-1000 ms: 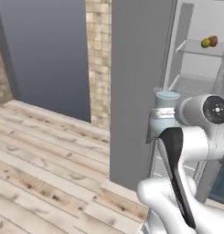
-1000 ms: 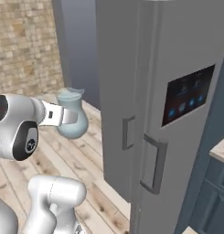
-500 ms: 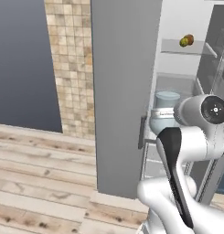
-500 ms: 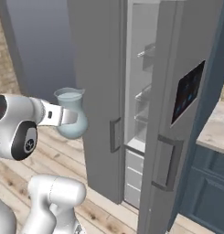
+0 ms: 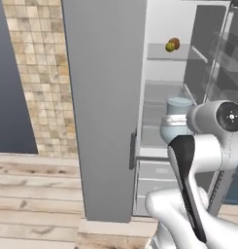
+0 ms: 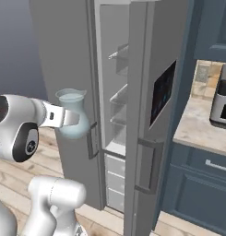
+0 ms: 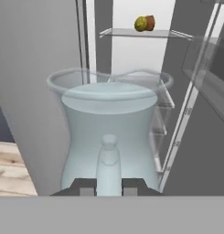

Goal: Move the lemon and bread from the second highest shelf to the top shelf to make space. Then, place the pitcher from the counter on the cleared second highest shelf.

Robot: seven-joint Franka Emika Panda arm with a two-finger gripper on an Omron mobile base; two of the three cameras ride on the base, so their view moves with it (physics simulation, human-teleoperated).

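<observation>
Compared with one second ago, both base views have swung round further toward the fridge, the right one now showing the open interior too; this shift belongs to the cameras, while the pitcher (image 5: 178, 121) remains carried at the end of the arm. Hand (image 7: 109, 186): clenched on the pitcher, gripping its handle, which rises between the two dark fingertips in the hand view. Pitcher: upright, rim level, held in the air in front of the open compartment and not yet over any shelf; the upright carry would keep it from tipping as it goes in. Lemon (image 7: 140, 23) and bread (image 7: 150, 22): touching, side by side on the top shelf (image 7: 131, 33), set toward the back so that the front edge is free. Second highest shelf (image 5: 161, 89): no fruit or roll is seen on it, so by this evidence the clearing step appears done and the placing step is in hand. Left fridge door (image 5: 103, 107): shut, its broad front just beside the pitcher in the left base view; it narrows the approach, so the pitcher would likely have to pass between this door and the door bins on the opposite side. Counter (image 6: 202, 129): beige stone, well apart from the arm, to the far side of the fridge in the right base view.
</observation>
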